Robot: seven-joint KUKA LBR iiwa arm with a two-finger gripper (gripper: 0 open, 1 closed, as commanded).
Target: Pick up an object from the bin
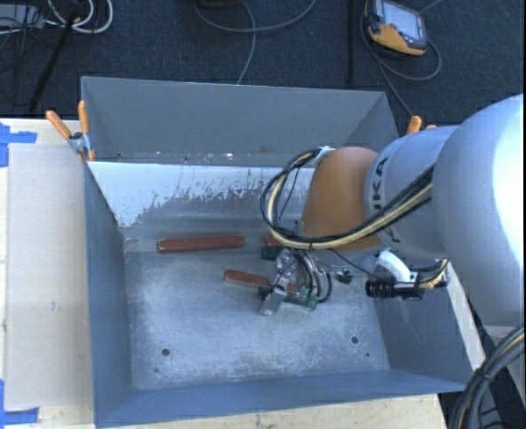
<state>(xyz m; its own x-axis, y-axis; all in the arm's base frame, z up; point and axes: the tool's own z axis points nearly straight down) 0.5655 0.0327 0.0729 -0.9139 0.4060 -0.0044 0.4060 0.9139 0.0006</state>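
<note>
Fingers (272,300) beside the short brown stick (245,279), long brown stick (200,243) beyond.

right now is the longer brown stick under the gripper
No, the longer brown stick lies clear of the gripper, farther back and left.

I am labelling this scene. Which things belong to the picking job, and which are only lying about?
Job: gripper; short brown stick next to it; grey bin.
Lying about: long brown stick near the back wall; orange-black device outside the bin.
</note>
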